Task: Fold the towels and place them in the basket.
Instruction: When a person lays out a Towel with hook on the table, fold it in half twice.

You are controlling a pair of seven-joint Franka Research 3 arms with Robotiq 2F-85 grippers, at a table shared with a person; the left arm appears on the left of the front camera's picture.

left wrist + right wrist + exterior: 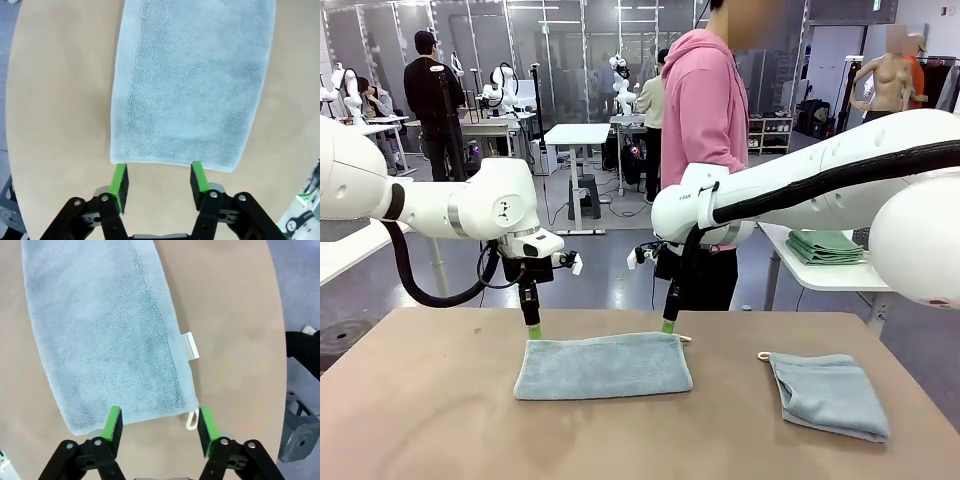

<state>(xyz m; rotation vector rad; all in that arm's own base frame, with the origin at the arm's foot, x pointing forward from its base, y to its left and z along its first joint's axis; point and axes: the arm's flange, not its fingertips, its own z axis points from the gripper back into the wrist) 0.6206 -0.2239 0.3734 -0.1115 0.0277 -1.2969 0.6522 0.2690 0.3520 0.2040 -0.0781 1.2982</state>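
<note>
A pale blue-grey towel (603, 366) lies folded in a long rectangle at the middle of the table. Just above its far left corner hangs my left gripper (533, 328), open, its green pads (119, 176) straddling the towel's short edge (192, 80) without holding it. My right gripper (668, 325) is open over the far right corner, where a white label (190, 346) and a small loop (191, 420) stick out of the towel (100, 325). A second towel (830, 395), folded smaller with a loop (763, 355), lies at the right. The basket is partly hidden behind my right arm.
A person in a pink hoodie (705, 110) stands at the far side of the brown table (420, 400). Behind my right arm a white side table carries green folded towels (825, 247). Bare tabletop lies left and in front of the towels.
</note>
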